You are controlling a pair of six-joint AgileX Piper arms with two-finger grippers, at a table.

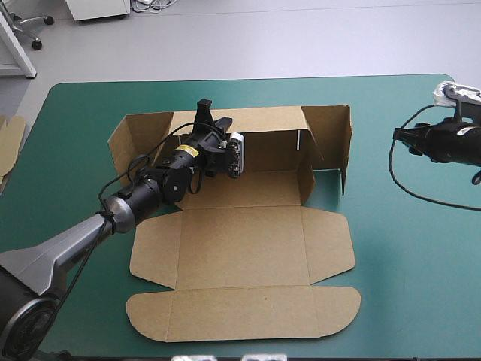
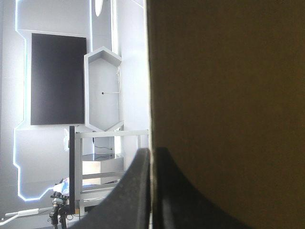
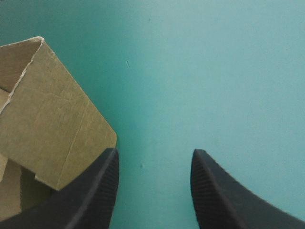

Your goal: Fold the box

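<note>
Left arm: grey, tapered at near end, then black round wrist w/ small yellow label. Right arm black. Right tool fingers black, fin-shaped, fine ribbed texture.

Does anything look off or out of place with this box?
Nothing torn or spilled. The box is lopsided: its right end stands folded up, its left end splays outward beside the left end effector.

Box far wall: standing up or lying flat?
Standing: the far wall of the box rises upright, the left gripper shut on its top edge; the lid lies flat.
</note>
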